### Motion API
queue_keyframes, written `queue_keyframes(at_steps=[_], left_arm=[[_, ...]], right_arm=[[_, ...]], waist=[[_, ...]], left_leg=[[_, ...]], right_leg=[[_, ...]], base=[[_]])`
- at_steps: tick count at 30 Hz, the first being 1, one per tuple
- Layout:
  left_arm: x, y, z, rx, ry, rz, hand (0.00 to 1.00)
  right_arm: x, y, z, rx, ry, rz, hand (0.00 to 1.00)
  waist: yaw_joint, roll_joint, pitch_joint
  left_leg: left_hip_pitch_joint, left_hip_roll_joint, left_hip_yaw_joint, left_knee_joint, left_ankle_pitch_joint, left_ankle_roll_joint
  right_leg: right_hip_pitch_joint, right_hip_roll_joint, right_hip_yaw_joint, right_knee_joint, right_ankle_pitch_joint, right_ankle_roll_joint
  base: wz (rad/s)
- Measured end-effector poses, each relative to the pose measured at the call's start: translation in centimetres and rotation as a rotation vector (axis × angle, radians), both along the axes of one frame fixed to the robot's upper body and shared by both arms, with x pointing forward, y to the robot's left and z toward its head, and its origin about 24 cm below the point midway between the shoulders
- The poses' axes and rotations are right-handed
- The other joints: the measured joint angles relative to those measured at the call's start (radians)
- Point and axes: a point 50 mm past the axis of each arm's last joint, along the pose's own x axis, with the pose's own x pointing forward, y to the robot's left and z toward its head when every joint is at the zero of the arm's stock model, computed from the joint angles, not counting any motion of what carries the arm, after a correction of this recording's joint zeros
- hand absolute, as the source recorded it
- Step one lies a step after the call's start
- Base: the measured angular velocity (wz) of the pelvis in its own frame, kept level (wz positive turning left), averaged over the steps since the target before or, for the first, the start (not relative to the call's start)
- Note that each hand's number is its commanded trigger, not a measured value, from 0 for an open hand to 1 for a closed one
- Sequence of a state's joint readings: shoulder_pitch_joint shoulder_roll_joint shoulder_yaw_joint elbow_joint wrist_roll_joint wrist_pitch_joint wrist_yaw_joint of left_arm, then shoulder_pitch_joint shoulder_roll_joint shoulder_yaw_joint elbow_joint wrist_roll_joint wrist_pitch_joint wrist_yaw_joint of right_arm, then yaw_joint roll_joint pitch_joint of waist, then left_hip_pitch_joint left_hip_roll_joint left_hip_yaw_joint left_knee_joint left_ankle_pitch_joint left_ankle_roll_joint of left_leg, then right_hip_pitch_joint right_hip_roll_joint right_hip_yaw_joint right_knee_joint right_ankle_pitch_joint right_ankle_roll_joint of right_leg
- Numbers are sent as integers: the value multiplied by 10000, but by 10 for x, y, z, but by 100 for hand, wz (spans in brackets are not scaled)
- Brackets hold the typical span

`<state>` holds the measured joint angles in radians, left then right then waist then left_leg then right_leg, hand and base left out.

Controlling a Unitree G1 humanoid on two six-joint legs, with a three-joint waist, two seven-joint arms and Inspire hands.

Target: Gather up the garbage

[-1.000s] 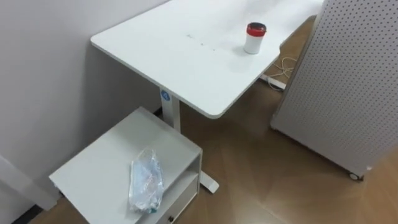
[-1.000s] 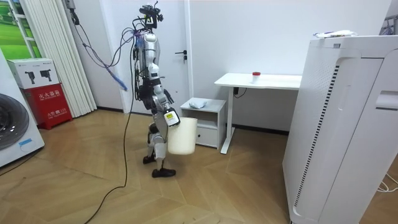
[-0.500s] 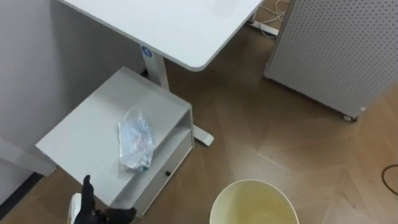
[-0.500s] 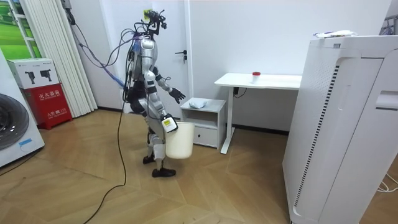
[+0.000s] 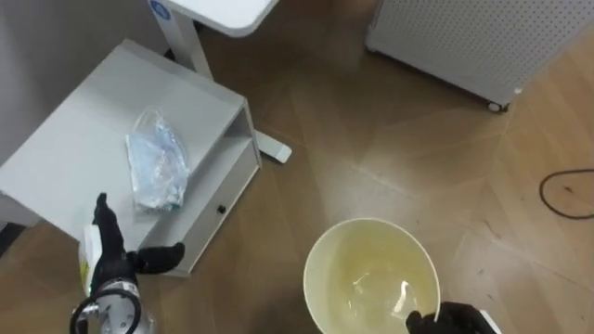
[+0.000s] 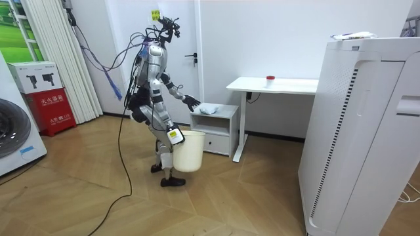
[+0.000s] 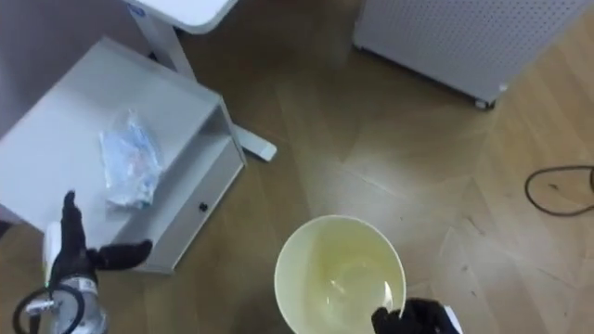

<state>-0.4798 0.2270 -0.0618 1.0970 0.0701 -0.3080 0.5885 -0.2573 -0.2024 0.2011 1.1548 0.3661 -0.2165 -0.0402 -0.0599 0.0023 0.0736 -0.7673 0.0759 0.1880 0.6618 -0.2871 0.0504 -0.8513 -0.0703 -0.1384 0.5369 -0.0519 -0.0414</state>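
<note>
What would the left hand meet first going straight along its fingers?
Probably the white cabinet's bare top, just left of the crumpled plastic bag. The left hand's straight fingers aim slightly past the bag. Its height above the top is small.

Bag [image 5: 156,172] on cabinet [image 5: 76,147] (bucket [image 5: 371,243] right)

Left hand [image 5: 119,269] was raised at the lower left of the frame, fingers straight, thumb spread wide; right hand [image 5: 452,320], at the bottom edge, curled its fingers over the pail [image 5: 362,264] rim
</note>
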Motion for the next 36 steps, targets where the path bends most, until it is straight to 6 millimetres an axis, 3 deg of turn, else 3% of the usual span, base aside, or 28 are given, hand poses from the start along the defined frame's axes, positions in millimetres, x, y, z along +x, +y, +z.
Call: queue_keyframes(at_steps=[7, 15, 26, 31, 36], left_arm=[[8, 20, 22, 1012, -778, 632, 0], [12, 14, 27, 1914, -820, 123, 0], [23, 20, 46, 4373, -849, -452, 0], [24, 18, 45, 4765, -603, -719, 0], [21, 27, 41, 5304, 9, -710, 0]], right_arm=[[4, 7, 3, 58, -86, 421, 100], [6, 7, 5, 45, -196, 402, 100], [1, -1, 3, 175, -62, 173, 100], [2, -2, 5, 305, -100, 107, 100], [6, -1, 9, 483, -286, 282, 100]], waist=[[-465, 7, 0], [-468, 34, 3], [-505, 132, 76], [-544, 132, 75], [-789, 129, 74]], left_leg=[[-459, 192, -22, 503, -199, -2], [-714, 193, -263, 656, -201, 0], [-884, 177, -447, 837, -227, 16], [-1022, 159, -535, 849, -230, 10], [-1377, 157, -576, 946, -230, 11]], right_leg=[[-318, 112, -18, 212, -26, -32], [-397, 67, -272, 214, -33, -54], [-428, 13, -451, 340, -111, -66], [-511, 1, -522, 344, -139, -67], [-823, -6, -556, 403, -140, -66]], base=[[-5], [7], [4], [5], [1]])
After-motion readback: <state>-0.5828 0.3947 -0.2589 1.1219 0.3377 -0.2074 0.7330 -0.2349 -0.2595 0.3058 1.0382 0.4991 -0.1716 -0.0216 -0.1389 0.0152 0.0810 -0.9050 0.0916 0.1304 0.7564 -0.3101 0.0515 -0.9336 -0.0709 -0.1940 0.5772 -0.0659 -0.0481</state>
